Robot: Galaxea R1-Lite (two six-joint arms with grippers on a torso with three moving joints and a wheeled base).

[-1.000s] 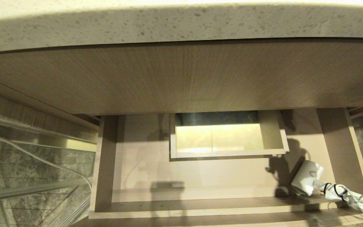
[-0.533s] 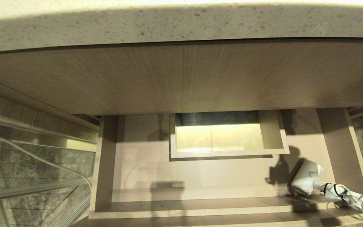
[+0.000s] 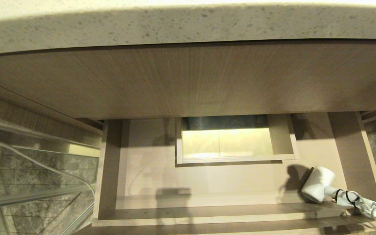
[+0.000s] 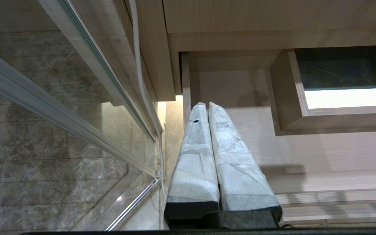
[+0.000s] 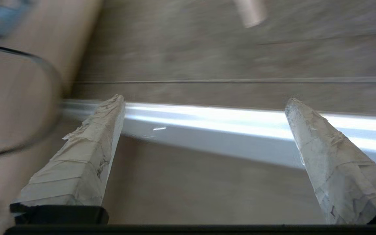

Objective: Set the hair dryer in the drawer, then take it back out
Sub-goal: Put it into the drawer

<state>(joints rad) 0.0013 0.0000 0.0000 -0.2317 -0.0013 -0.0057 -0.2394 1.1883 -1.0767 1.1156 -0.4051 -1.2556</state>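
The white hair dryer [image 3: 318,188] lies on its side in the near right corner of the open drawer [image 3: 162,182], and no gripper touches it. Its bundled pale cord [image 3: 374,209] trails over the drawer's front right corner. Neither arm shows in the head view. In the right wrist view my right gripper [image 5: 204,98] is open, its wrapped fingers [image 5: 86,153] wide apart and empty, facing wood-grain surfaces and a white strip [image 5: 207,130]. My left gripper [image 4: 206,105] is shut and empty, parked over the drawer's left end.
A boxed cut-out [image 3: 237,160] sits in the drawer's middle. Above it are a tall wood-grain panel [image 3: 188,81] and a speckled stone countertop [image 3: 188,26]. At the left stand a glass panel [image 3: 28,182] over marble floor and a white cable [image 3: 44,166].
The bit of my right gripper seen at the head view's right edge has left the view, and its shadow beside the hair dryer has shrunk. The hair dryer stays put.
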